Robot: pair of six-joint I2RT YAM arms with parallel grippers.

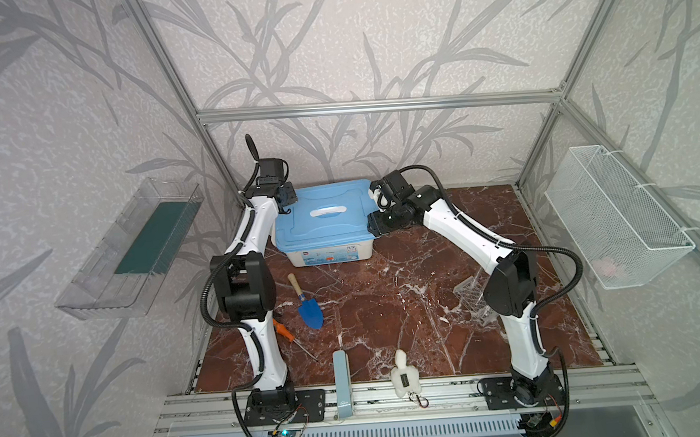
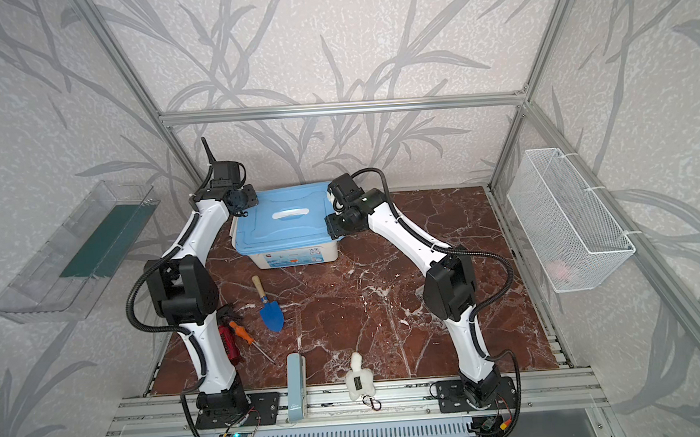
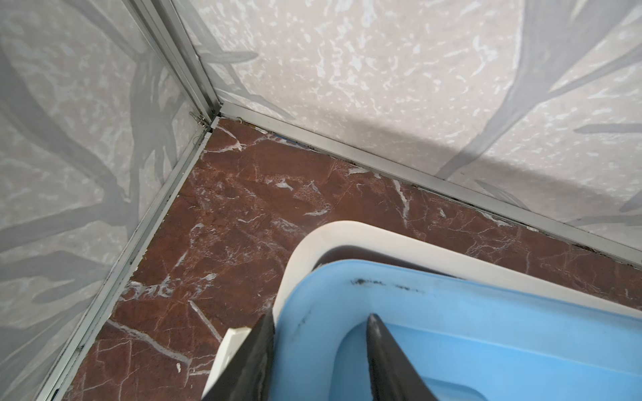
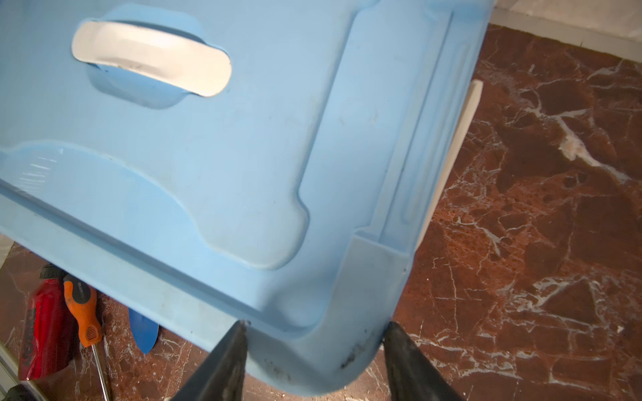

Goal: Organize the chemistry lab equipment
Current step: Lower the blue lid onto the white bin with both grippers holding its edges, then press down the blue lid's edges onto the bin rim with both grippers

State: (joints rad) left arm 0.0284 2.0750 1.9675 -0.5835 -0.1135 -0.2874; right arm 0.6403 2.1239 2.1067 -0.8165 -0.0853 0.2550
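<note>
Both arms are up at the back of the table (image 1: 387,309), working the white box (image 1: 325,256) with its blue lid (image 1: 320,229). The left gripper (image 3: 319,319) sits at the lid's back-left corner. One finger is outside the rim and the other over the lid's top, half-open and seemingly pinched on that rim. The box's white edge shows bare past the lid there with a dark gap under it, so that corner looks lifted or slid off.

The right gripper (image 4: 314,333) takes the opposite, front-right corner. Its jaws stand fairly wide with the rounded corner filling the space between them, touching both sides.

So the lid's long axis runs left to right across the table, and the two grips sit on a diagonal across it. That diagonal is what the next move likely turns on: if one corner rises ahead of the other, the lid tips.

The only lab piece in sight is the clear tube rack (image 1: 469,297). It lies toward the front right, well apart from both grippers and tucked beside the right arm's elbow, so it is the right arm's reach. The tubes, beaker, dish and rods are not visible. The blue trowel (image 1: 310,311) and the screwdriver (image 1: 284,329) lie on the left side, in front of the box
</note>
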